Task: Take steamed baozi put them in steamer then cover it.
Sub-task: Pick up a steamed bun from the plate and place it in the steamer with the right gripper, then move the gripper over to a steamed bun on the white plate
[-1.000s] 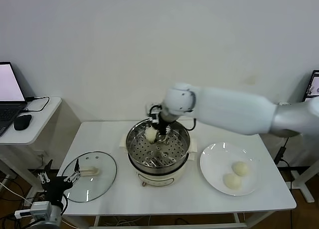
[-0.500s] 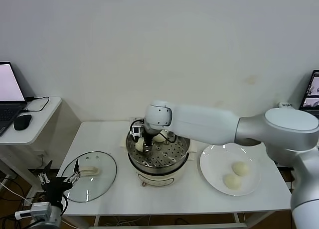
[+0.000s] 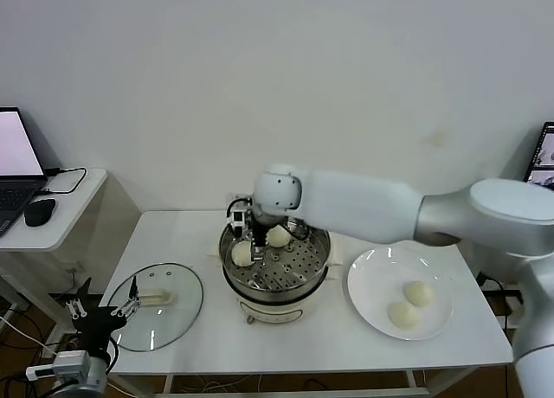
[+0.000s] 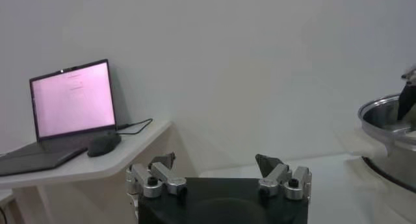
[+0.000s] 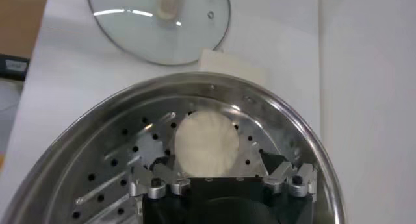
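Observation:
The steamer (image 3: 279, 296) stands mid-table with two baozi on its perforated tray, one at the left (image 3: 241, 254) and one farther back (image 3: 278, 236). My right gripper (image 3: 253, 242) hangs just above the left one, open. In the right wrist view this baozi (image 5: 207, 141) lies on the tray between the spread fingers of the gripper (image 5: 214, 160), with a gap at each side. Two more baozi (image 3: 417, 292) (image 3: 402, 314) lie on the white plate (image 3: 372, 281). The glass cover (image 3: 164, 316) lies flat at the table's left. My left gripper (image 3: 102, 306) is parked open at its near edge.
A side table with a laptop (image 4: 71, 99) and a mouse (image 3: 39, 211) stands at the far left. The steamer's rim (image 4: 383, 112) shows at the edge of the left wrist view. The cover also shows beyond the steamer in the right wrist view (image 5: 188, 24).
My right gripper carried a baozi from the steamer's far middle to its left side, set it on the tray and opened. The left arm has not moved.

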You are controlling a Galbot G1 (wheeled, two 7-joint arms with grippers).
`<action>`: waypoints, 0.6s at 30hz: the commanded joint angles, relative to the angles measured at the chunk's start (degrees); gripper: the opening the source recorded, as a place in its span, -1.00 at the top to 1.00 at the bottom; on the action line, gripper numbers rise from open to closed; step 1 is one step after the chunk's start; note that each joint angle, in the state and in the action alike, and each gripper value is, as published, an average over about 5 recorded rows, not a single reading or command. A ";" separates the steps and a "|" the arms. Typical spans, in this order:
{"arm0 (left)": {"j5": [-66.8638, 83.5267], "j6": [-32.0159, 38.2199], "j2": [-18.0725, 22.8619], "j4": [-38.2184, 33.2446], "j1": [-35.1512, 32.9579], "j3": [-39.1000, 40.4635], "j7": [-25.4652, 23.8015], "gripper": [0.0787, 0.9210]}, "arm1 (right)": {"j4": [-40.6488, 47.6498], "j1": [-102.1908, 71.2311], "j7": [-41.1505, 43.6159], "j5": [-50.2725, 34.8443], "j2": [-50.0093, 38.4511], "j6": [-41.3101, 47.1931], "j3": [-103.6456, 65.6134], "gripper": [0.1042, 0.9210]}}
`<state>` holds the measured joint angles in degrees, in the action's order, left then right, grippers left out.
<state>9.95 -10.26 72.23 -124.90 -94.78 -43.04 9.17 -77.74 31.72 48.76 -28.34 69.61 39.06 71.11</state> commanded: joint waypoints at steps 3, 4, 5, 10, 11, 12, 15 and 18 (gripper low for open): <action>0.01 -0.07 -0.22 -0.21 0.12 0.44 -0.05 -0.77 | -13.07 12.33 16.76 6.83 -21.86 -10.03 4.03 -0.76; 0.00 -0.07 -0.28 -0.22 0.15 0.60 -0.06 -0.77 | -14.15 12.44 17.58 7.91 -23.95 -11.14 4.29 -0.76; 0.00 -0.07 -0.35 -0.24 0.18 0.75 -0.06 -0.77 | -15.13 12.42 18.34 8.99 -26.21 -12.19 4.44 -0.76; -0.04 -0.08 -0.76 -0.40 0.24 1.45 -0.08 -0.77 | -18.38 10.29 20.74 14.08 -36.35 -16.61 3.94 -0.76; -0.06 -0.08 -0.82 -0.43 0.25 1.58 -0.08 -0.77 | -18.80 9.19 20.86 15.10 -37.95 -17.19 3.42 -0.76; -0.09 -0.08 -0.86 -0.45 0.26 1.71 -0.08 -0.77 | -19.16 7.87 20.84 16.21 -39.54 -17.56 2.68 -0.76; -0.24 -0.06 -0.79 -0.46 0.21 2.09 -0.09 -0.77 | -19.85 2.07 19.85 19.55 -43.54 -18.25 -0.07 -0.76; -0.54 -0.02 -0.71 -0.42 -0.04 2.44 -0.13 -0.77 | -19.63 -6.03 18.84 22.91 -46.21 -18.95 -5.17 -0.76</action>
<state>9.37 -10.30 71.54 -125.36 -94.86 -40.72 9.06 -92.85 35.98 64.70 -14.68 38.31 25.16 71.84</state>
